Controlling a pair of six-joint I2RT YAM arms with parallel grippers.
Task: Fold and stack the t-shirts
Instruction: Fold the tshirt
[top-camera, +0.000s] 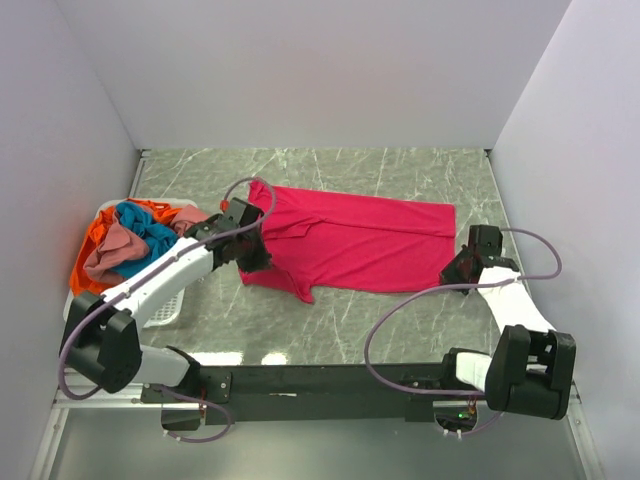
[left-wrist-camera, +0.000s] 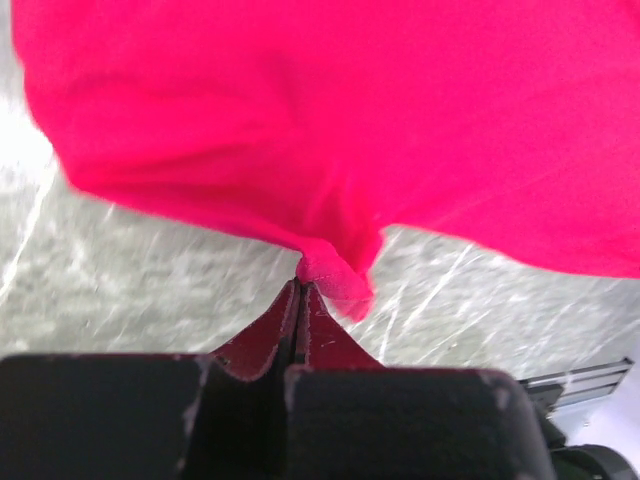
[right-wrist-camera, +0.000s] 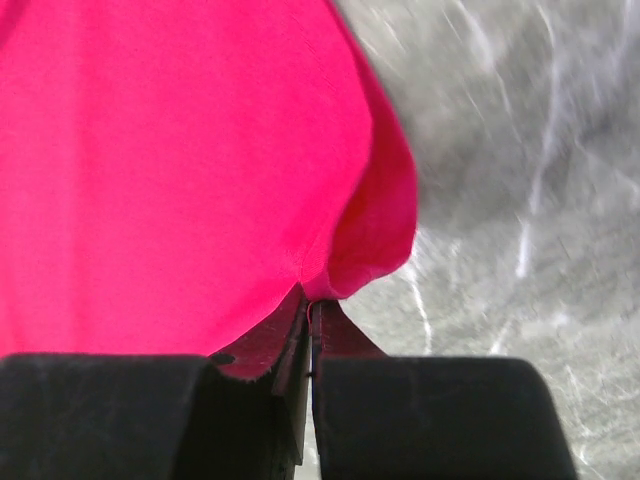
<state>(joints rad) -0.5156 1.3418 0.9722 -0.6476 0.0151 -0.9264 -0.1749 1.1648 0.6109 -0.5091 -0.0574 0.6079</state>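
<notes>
A bright magenta-pink t-shirt lies spread across the middle of the grey marble table. My left gripper is shut on its near edge, toward the left end; in the left wrist view the jaws pinch a small fold of the pink cloth. My right gripper is shut on the shirt's right lower corner; in the right wrist view the jaws pinch the hem of the pink cloth. Orange, teal-blue and dusty pink t-shirts are heaped at the left.
A white slatted basket at the left edge holds the heap of shirts, partly under my left arm. White walls close in the table on the left, back and right. A black rail runs along the near edge.
</notes>
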